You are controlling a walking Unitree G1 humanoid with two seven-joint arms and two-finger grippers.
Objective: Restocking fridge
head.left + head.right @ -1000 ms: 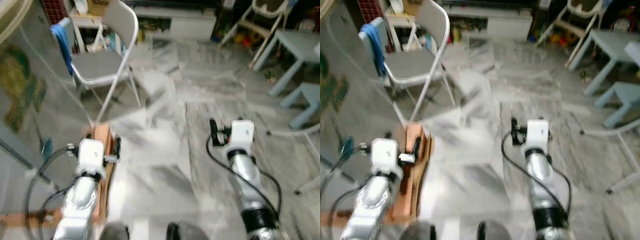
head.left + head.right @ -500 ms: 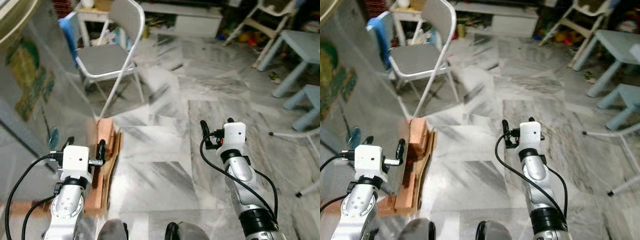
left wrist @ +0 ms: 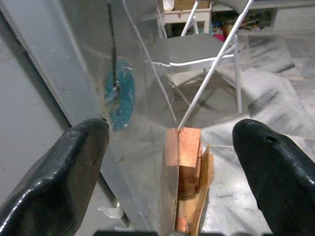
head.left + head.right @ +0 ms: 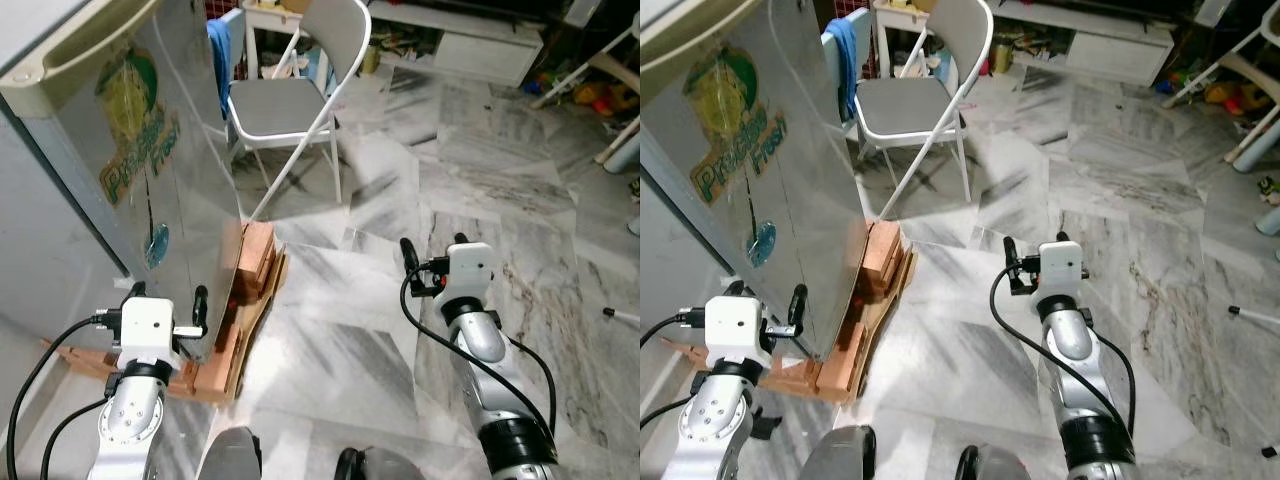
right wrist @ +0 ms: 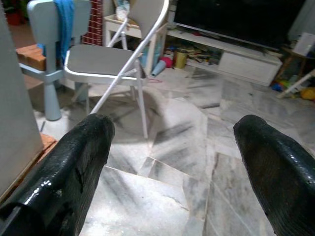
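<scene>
My left gripper [image 3: 170,162], fingers spread wide and empty, faces the upright corner edge of the closed fridge [image 4: 120,150] just ahead, nearer than my equally wide right gripper [image 5: 172,162], well off its side.

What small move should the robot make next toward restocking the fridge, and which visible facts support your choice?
Probably turn left to face the fridge. It stands at the robot's left, resting on wooden blocks. Both the left gripper and the right gripper are open and hold nothing, and the right one points at bare marble floor with a folding chair beyond.
</scene>
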